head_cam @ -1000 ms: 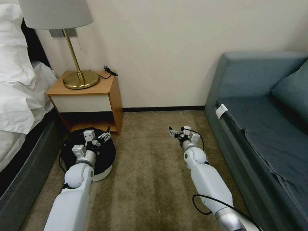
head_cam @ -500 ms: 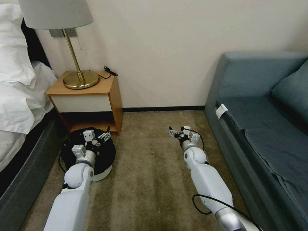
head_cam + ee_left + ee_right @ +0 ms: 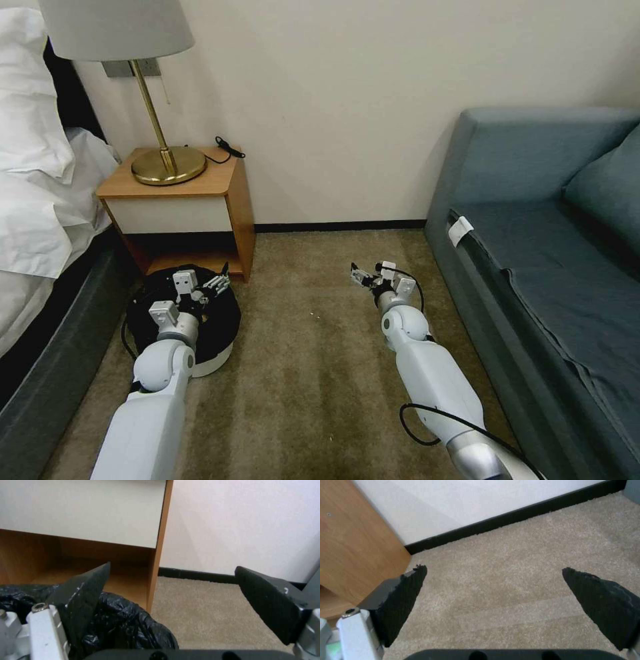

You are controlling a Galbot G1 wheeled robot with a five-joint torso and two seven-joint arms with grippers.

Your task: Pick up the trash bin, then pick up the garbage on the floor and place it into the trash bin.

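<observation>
Left pincer (image 3: 215,283) (spread) over trash bin (image 3: 220,320) rim beside nightstand (image 3: 237,200).

I see beige carpet (image 3: 320,373) carrying the bin (image 3: 213,360), nightstand (image 3: 200,200), sofa (image 3: 533,267) and bed (image 3: 40,373).

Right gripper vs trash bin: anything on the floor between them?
Bare carpet between the right gripper and the trash bin, per head view. Left gripper hangs open over the bin.
</observation>
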